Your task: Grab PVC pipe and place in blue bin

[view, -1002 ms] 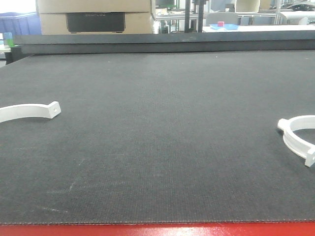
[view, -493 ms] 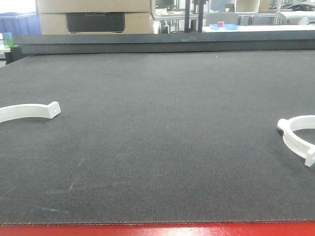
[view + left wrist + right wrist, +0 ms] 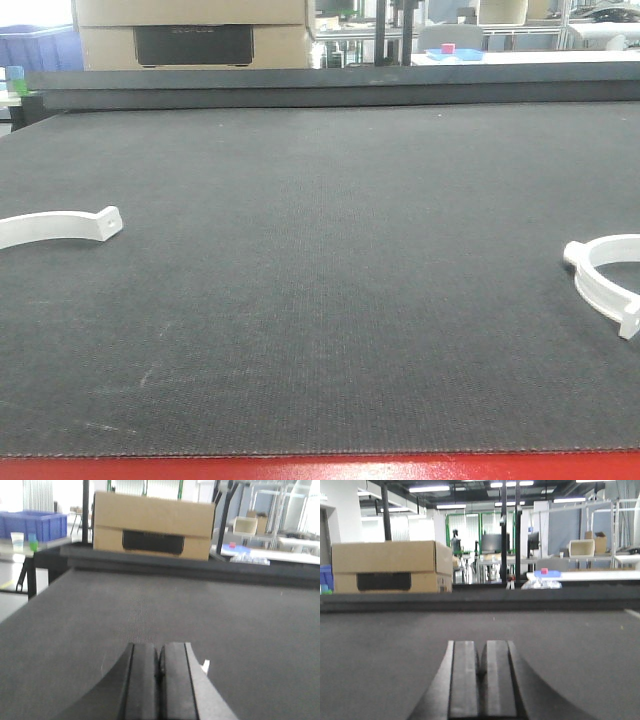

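lying flat, white curved pvc piece (image 3: 55, 226) w/ tab.

Bright, even indoor light covers the dark mat (image 3: 320, 280) in front of the cardboard box (image 3: 190, 35), leaving almost no shadows. Above the box, ceiling strip lamps (image 3: 427, 488) glare white; left of it the background blows out. The left wrist view is soft, the left gripper (image 3: 160, 655) below the box blurred

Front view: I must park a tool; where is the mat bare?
The black mat is bare across its middle, between the left white clamp and the right white clamp. Only its side edges are occupied.
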Available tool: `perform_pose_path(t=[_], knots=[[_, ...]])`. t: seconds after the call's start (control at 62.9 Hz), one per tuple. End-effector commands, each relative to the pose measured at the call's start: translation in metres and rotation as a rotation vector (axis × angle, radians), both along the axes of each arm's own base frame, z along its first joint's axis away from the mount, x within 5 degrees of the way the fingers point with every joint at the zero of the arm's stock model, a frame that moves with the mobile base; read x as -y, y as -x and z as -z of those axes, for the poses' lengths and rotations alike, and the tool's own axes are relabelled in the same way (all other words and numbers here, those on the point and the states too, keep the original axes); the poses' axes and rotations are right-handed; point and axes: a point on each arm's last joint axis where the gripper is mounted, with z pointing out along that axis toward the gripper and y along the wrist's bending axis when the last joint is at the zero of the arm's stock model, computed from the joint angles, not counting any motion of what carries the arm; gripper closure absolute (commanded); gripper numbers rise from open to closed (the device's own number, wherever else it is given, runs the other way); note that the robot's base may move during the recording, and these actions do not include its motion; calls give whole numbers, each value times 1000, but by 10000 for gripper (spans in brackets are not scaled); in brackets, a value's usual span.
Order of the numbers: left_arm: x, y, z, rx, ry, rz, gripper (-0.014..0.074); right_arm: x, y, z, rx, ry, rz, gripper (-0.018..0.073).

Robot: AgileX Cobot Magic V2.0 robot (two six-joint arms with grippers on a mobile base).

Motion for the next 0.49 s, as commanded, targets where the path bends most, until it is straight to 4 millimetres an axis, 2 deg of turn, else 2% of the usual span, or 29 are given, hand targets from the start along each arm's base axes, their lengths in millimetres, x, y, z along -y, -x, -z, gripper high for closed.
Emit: perform_pose_path(t=[0.0, 0.095, 0.223, 0.477], knots=[[1, 4, -17, 182, 9, 8, 708, 1, 5, -14, 157, 5, 18, 727], [1, 8, -33, 283, 12, 12, 708, 2, 8, -22, 239, 4, 26, 727], [0, 16, -68, 297, 10, 5, 708, 1, 13, -45, 232, 4, 15, 727], [-4, 34, -140, 205, -146, -73, 708, -1, 34, -110, 247, 8, -9, 727]])
